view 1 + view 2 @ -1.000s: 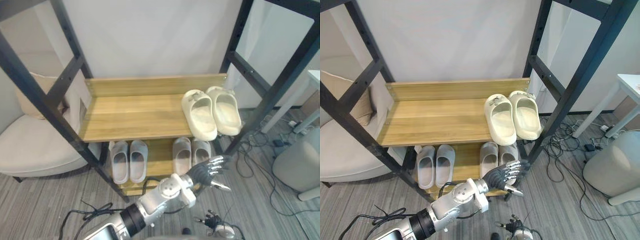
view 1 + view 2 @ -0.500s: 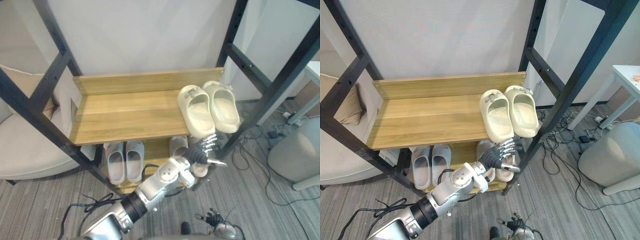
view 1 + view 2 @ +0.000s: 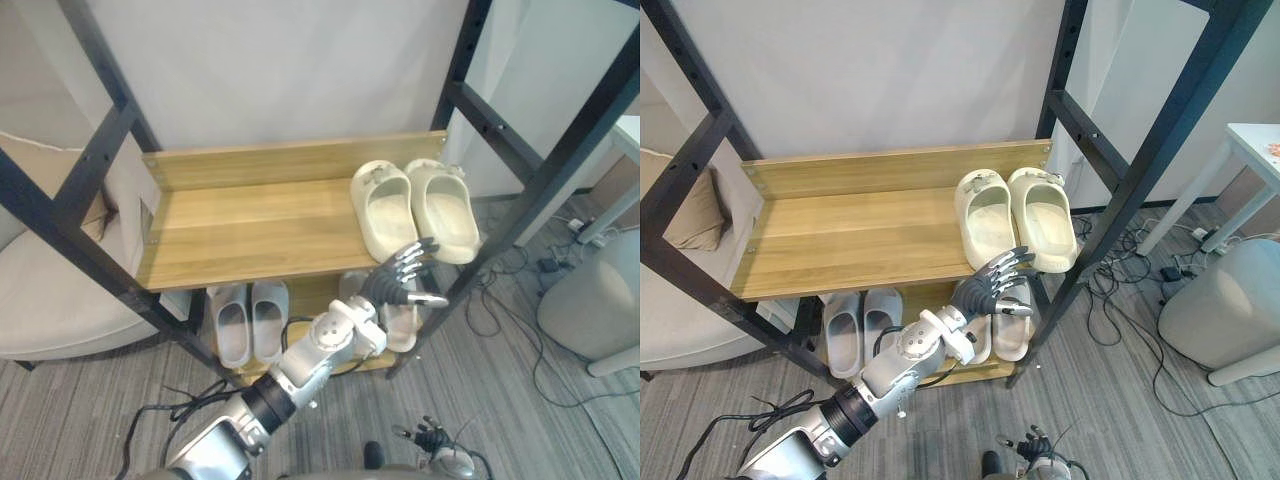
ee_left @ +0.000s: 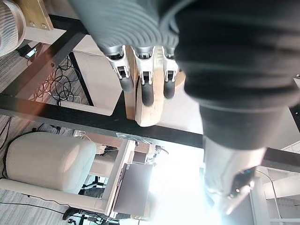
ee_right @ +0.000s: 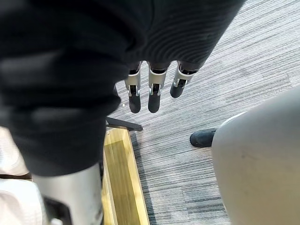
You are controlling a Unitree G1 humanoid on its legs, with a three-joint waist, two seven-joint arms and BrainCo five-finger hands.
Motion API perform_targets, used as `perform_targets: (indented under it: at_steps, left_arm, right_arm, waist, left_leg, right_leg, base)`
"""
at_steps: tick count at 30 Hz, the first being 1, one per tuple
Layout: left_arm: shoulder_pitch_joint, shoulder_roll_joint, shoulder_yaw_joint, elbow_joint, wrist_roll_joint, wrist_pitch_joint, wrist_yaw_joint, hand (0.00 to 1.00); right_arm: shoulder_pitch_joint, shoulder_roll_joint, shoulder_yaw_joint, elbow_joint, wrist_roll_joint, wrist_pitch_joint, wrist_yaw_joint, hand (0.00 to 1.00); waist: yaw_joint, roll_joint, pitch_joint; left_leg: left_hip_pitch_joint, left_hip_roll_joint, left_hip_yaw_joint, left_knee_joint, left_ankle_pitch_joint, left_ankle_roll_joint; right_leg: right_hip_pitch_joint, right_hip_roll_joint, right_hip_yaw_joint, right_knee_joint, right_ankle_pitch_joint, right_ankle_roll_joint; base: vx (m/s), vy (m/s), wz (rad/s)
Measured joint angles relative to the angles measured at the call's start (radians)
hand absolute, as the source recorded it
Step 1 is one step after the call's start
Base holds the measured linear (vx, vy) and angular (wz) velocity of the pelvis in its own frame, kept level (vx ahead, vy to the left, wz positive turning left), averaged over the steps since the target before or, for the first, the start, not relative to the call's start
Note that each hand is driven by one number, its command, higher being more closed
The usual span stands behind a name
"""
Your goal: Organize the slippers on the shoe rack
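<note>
A pair of cream slippers (image 3: 385, 212) lies side by side at the right end of the upper wooden shelf (image 3: 250, 228), toes towards the wall. On the lower shelf stand a grey pair (image 3: 250, 320) at the left and a second pale pair (image 3: 403, 325) at the right, partly hidden behind my arm. My left hand (image 3: 402, 275) hovers at the front edge of the upper shelf, just below the cream slippers, with its fingers (image 4: 142, 80) straight and nothing in it. The fingers of my right hand (image 5: 150, 89) hang relaxed and empty over the carpet.
Black metal posts (image 3: 520, 190) frame the rack on both sides. A beige armchair (image 3: 50, 300) stands to the left and a grey rounded bin (image 3: 600, 310) to the right. Cables (image 3: 510, 300) lie on the carpet by the rack's right foot.
My left hand has risen from in front of the lower shelf to the front edge of the upper shelf, close to the cream slippers. The camera has shifted a little too.
</note>
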Motion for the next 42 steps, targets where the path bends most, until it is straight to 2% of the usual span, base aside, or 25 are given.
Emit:
perform_targets:
  at_steps: [16, 22, 27, 29, 32, 34, 40, 42]
  left_arm:
    - [-0.013, -0.033, 0.009, 0.017, -0.052, -0.001, 0.001, 0.0]
    - [-0.013, -0.033, 0.009, -0.12, -0.085, -0.002, 0.001, 0.0]
    - [-0.013, -0.041, 0.009, -0.289, -0.121, -0.022, 0.0, 0.0]
    - [-0.013, -0.043, 0.01, -0.322, -0.137, -0.024, 0.0, 0.0]
    - [-0.012, -0.044, 0.01, -0.381, -0.163, -0.031, 0.0, 0.0]
    - [-0.01, -0.045, 0.011, -0.411, -0.173, -0.038, 0.0, 0.0]
    - [0.067, -0.05, 0.049, -0.468, -0.173, -0.042, -0.002, 0.0]
    - [0.118, -0.049, 0.072, -0.487, -0.173, -0.043, -0.005, 0.0]
  right_arm:
    - [0.002, 0.006, -0.035, 0.0, 0.001, 0.003, 0.0, 0.0]
    - [0.004, 0.001, -0.018, 0.009, 0.002, 0.004, 0.001, 0.0]
    - [0.002, -0.009, 0.005, 0.028, 0.004, 0.002, 0.003, 0.0]
    - [0.001, -0.011, 0.01, 0.036, 0.004, 0.001, 0.002, 0.0]
    - [0.002, -0.023, 0.037, 0.049, 0.004, 0.006, 0.003, 0.0]
    - [0.002, -0.029, 0.055, 0.05, 0.004, 0.01, 0.004, 0.0]
    - [0.0, -0.032, 0.09, 0.072, 0.004, 0.009, 0.004, 0.0]
    - [0.001, -0.035, 0.093, 0.087, 0.004, 0.01, 0.006, 0.0]
  waist:
    - [0.003, 0.0, 0.0]
    - [0.007, 0.0, -0.001]
    - [0.031, 0.0, -0.002]
    - [0.035, 0.0, -0.004]
    - [0.056, 0.003, -0.016]
    - [0.058, 0.007, -0.022]
    - [0.07, 0.01, -0.037]
    - [0.083, 0.01, -0.05]
  left_leg:
    - [0.001, -0.007, -0.011, 0.0, 0.005, 0.007]
    - [0.002, -0.008, -0.036, 0.0, 0.007, 0.011]
    - [-0.001, -0.018, -0.055, 0.0, 0.011, 0.017]
    - [0.0, -0.02, -0.067, 0.0, 0.013, 0.019]
    - [0.0, -0.023, -0.077, 0.0, 0.014, 0.021]
    - [0.004, -0.025, -0.091, 0.0, 0.015, 0.023]
    - [0.02, -0.027, -0.128, 0.0, 0.019, 0.029]
    - [0.019, -0.027, -0.135, 0.0, 0.02, 0.031]
  right_leg:
    - [0.0, -0.008, -0.014, -0.002, 0.007, 0.001]
    - [0.019, -0.014, -0.04, 0.0, 0.006, 0.002]
    - [0.026, -0.025, -0.047, 0.001, 0.002, 0.007]
    - [0.033, -0.026, -0.055, 0.001, 0.0, 0.01]
    - [0.038, -0.033, -0.066, 0.001, -0.001, 0.011]
    - [0.049, -0.035, -0.075, 0.001, -0.004, 0.013]
    - [0.069, -0.04, -0.107, 0.034, -0.031, 0.016]
    - [0.071, -0.04, -0.113, 0.038, -0.034, 0.016]
  base:
    - [-0.01, -0.006, 0.01]
    - [-0.02, -0.028, 0.11]
    - [-0.04, -0.016, 0.11]
    - [-0.04, -0.017, 0.19]
    - [-0.03, -0.012, 0.12]
    - [-0.02, -0.019, 0.18]
    - [-0.03, -0.022, 0.17]
    - [-0.03, -0.021, 0.15]
